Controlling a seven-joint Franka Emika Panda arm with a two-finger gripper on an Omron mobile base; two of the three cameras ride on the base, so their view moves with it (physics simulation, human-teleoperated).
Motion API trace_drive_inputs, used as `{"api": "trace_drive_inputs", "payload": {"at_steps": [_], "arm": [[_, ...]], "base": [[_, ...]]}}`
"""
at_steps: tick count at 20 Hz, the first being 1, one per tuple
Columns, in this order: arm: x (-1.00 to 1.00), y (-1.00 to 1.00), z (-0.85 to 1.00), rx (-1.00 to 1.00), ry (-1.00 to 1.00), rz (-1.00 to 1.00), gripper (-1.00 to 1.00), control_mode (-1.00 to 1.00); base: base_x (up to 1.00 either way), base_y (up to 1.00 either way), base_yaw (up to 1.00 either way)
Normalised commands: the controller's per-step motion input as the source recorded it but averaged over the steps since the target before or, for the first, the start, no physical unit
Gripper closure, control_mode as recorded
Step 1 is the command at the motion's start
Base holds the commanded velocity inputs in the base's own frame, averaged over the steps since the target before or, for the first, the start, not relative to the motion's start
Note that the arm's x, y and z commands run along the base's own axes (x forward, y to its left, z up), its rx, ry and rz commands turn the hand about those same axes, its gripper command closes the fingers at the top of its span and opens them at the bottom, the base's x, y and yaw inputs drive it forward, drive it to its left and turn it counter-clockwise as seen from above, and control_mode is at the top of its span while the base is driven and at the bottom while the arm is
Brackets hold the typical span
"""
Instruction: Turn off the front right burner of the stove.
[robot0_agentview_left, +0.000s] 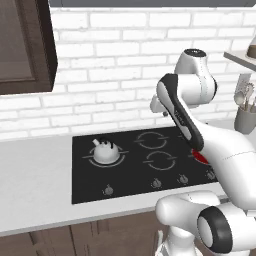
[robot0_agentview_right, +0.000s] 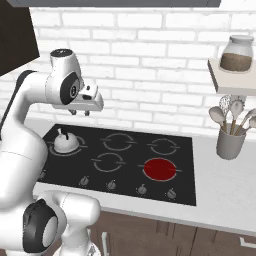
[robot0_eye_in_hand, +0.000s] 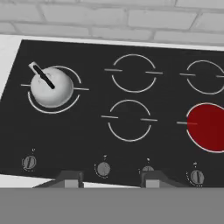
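While my arm hangs high above the counter, the stove lies flat in it, a glossy black cooktop running from the left part of the counter toward the right. Its front right burner glows solid red near the stove's front right corner, just behind the knob row along the front edge; from the left base view I catch only a sliver of that red zone past my forearm.

From the hand view, the gripper sits high above the stove, and the red burner lies up and to the right of the fingertips, well apart from them. Four knobs show along the front edge there, the rightmost knob just below the red zone and to the right of my right-hand tip.

A white kettle stands on the left burner, toward the stove's left edge. A grey utensil holder stands on the counter past the stove's right edge, and a jar sits on a shelf above it. Nothing lies between the fingers and the knob row.

My fingers stand wide apart, holding nothing and touching nothing.
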Motion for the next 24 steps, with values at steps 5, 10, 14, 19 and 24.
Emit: {"api": "trace_drive_inputs", "payload": {"at_steps": [5,10,14,19,24], "arm": [[-0.02,-0.51,-0.22,0.01,0.01,-0.06,-1.00,-1.00],[0.00,-1.00,-0.33,0.05,0.04,-0.03,-1.00,-1.00],[0.00,-1.00,-0.34,0.01,0.00,0.00,-1.00,-1.00],[-0.05,-1.00,-0.39,0.00,0.00,0.00,-1.00,-1.00],[-0.18,-1.00,-0.50,0.00,0.01,0.00,-1.00,-1.00]], "base": [[0.00,0.00,0.00],[0.00,0.00,0.00],[0.00,0.00,0.00],[0.00,0.00,0.00],[0.00,0.00,0.00]]}}
